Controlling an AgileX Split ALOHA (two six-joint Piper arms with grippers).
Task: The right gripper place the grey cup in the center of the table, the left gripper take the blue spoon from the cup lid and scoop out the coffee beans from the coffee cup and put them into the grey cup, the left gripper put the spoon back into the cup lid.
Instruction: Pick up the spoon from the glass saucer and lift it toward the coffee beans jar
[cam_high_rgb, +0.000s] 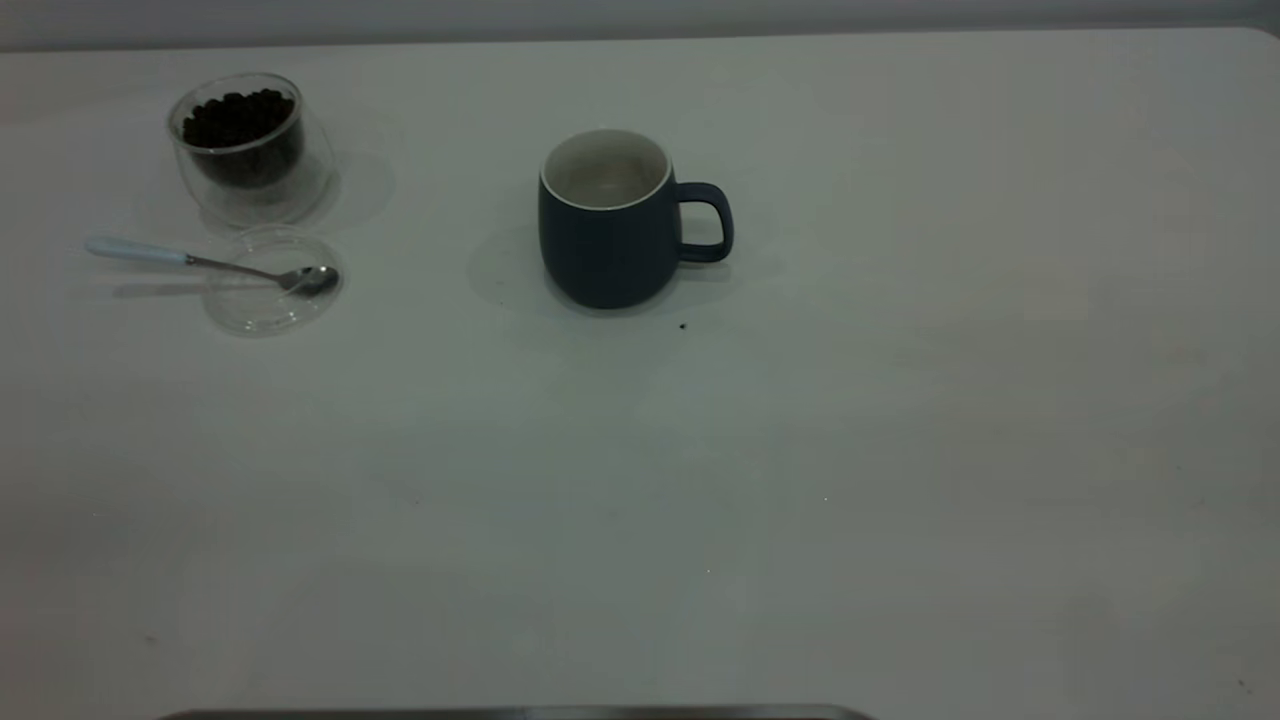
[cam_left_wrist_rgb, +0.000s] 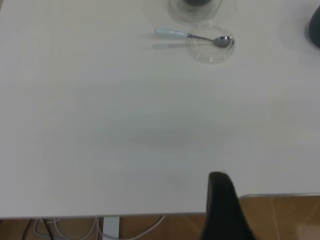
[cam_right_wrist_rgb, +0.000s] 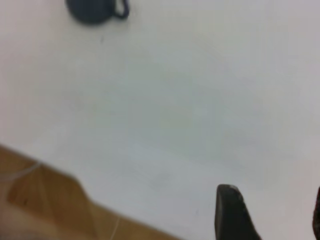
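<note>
- We've got the grey cup (cam_high_rgb: 608, 235) standing upright around the middle of the white counter (cam_high_rgb: 900, 450), handle pointing away from the glass coffee cup (cam_high_rgb: 250, 150). Its whitish inside looks bare to us.
- The coffee cup sits well off to the handle-less side of the grey cup and a bit farther back, loaded with dark coffee beans (cam_high_rgb: 238, 118).
- Just in front of the coffee cup lies the clear cup lid (cam_high_rgb: 262, 305), close enough that the two nearly touch.
- The blue spoon (cam_high_rgb: 210, 263) rests across that lid: metal bowl inside it on the edge nearest the grey cup, pale blue handle sticking out over the far rim, away from the grey cup.
- A tiny dark speck (cam_high_rgb: 683, 325) sits on the counter right by the grey cup's base.
- Left gripper (cam_left_wrist_rgb: 225, 207) hangs back at the counter's edge, far from the spoon; only one dark finger shows, but its fingers stand wide open.
- Right gripper (cam_right_wrist_rgb: 272, 215) is also well away from the grey cup, fingers spread apart and holding nothing.
</note>
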